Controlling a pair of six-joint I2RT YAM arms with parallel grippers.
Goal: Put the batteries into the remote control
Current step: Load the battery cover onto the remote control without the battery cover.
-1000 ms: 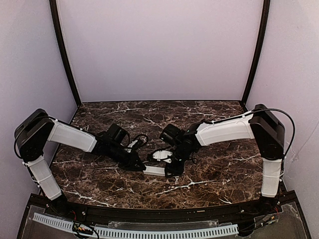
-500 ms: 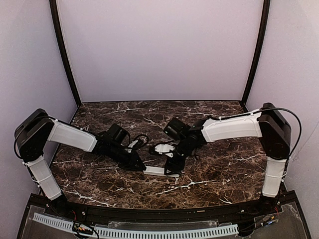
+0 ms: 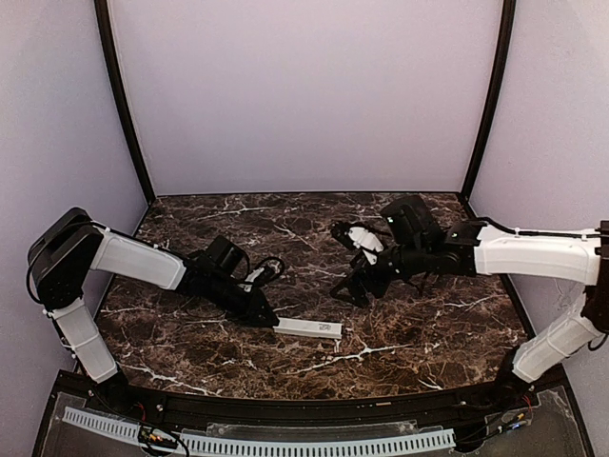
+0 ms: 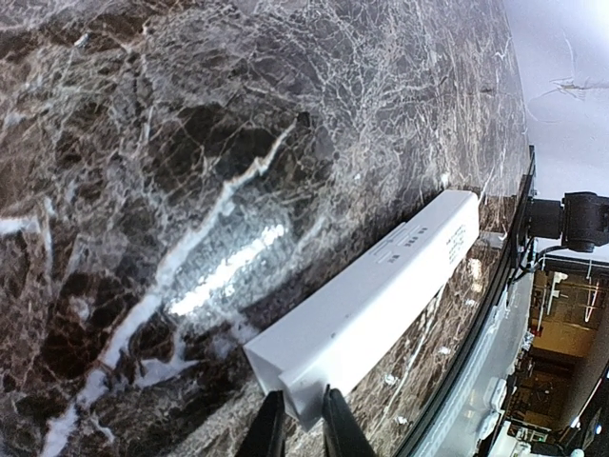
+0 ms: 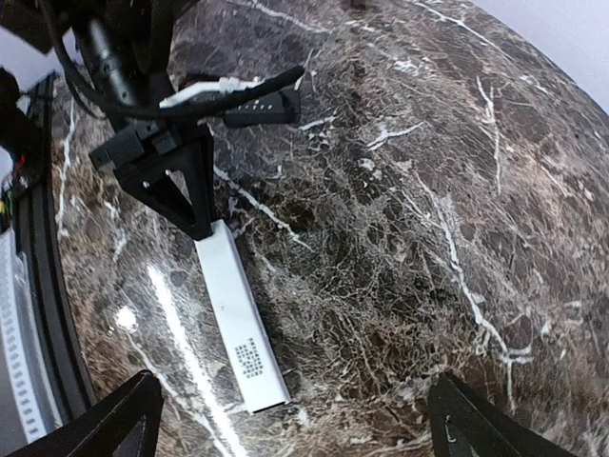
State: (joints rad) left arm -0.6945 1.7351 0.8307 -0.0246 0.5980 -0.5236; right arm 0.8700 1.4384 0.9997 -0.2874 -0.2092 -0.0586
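Clamping the remote control (image 4: pixel 371 305) at one end, the left end effector (image 4: pixel 297 417) presumably steadies it for loading; the right end effector (image 5: pixel 295 381) hovers wide open.

Slim white rectangular plastic remote control (image 3: pixel 309 327): lies flat, printed label up, front-centre on marble table (image 3: pixel 428 328); one end pinched by left gripper (image 3: pixel 267 319).

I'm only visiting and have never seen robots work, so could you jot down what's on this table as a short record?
surface: dark marble table
remote control: slim white bar lying flat, printed side up
left hand: closed on one end of the remote control
right hand: wide open, holding nothing, apart from the remote control
batteries: none visible in any view
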